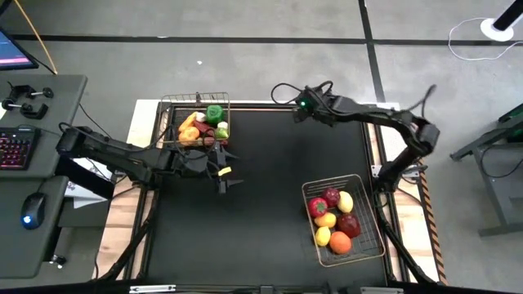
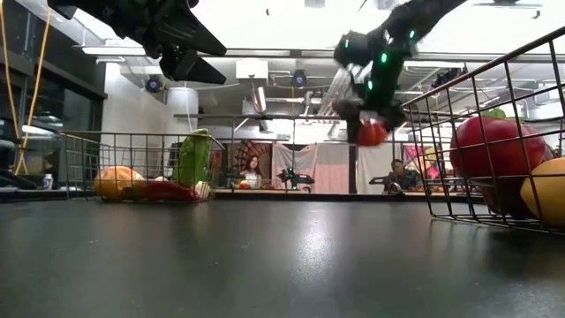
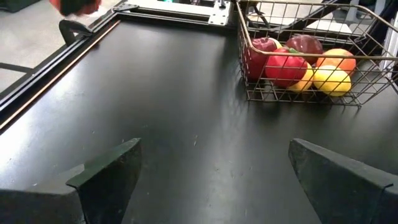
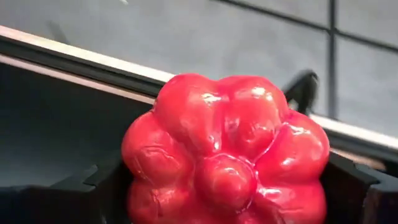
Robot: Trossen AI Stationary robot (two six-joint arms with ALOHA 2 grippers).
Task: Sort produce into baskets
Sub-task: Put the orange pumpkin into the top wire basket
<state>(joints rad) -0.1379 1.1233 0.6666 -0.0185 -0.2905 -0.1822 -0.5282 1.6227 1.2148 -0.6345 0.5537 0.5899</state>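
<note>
Centrally, a lobed red pepper point(image 4: 227, 149) sits clamped between the fingers of my right gripper point(image 4: 227, 186), held in the air above the table point(image 1: 270, 180) near its far edge. My left gripper point(image 1: 225, 175), fingers spread apart, hovers just beside the coppery-rimmed basket point(image 1: 196, 100).

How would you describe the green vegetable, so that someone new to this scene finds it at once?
Start at the black table and look to its far left corner, where the smaller basket stands. The green pepper stands in that basket's far right part. It is the largest green piece; its neighbours are light green, orange, yellow and red.
</note>
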